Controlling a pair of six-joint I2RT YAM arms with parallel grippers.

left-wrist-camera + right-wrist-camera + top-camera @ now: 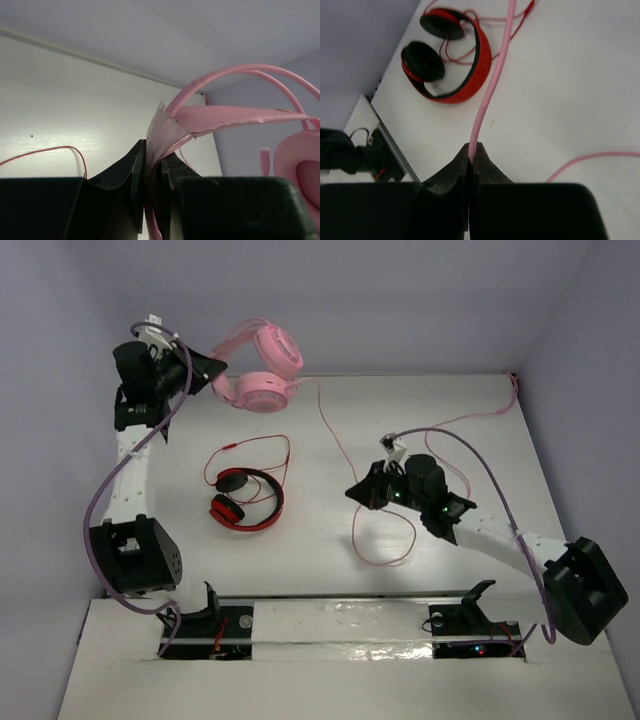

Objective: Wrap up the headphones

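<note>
The left claw (208, 368) was clamped shut on the soft inner strap of the headphones (265, 368), holding them at the far left of the table (470, 450), close to the back wall. They were pale pink, with round padded cups and a thin double-wire band arching over the strap. The right claw (360, 490) was closed on their thin pink cable (327, 425) out near the middle of the table, so the headphones lay away to its far left. The stretch of cable between the two ran roughly from far-left to near-right. More cable lay slack in a loop on the near side of the right claw, and another length trailed toward the far right corner. The right arm was plainly the one placed to carry the cable, and any winding would probably turn on bringing that pinched stretch back toward the cups. A red-and-black pair (245, 502) lay flat between the arms, apart from the pink cable.
</note>
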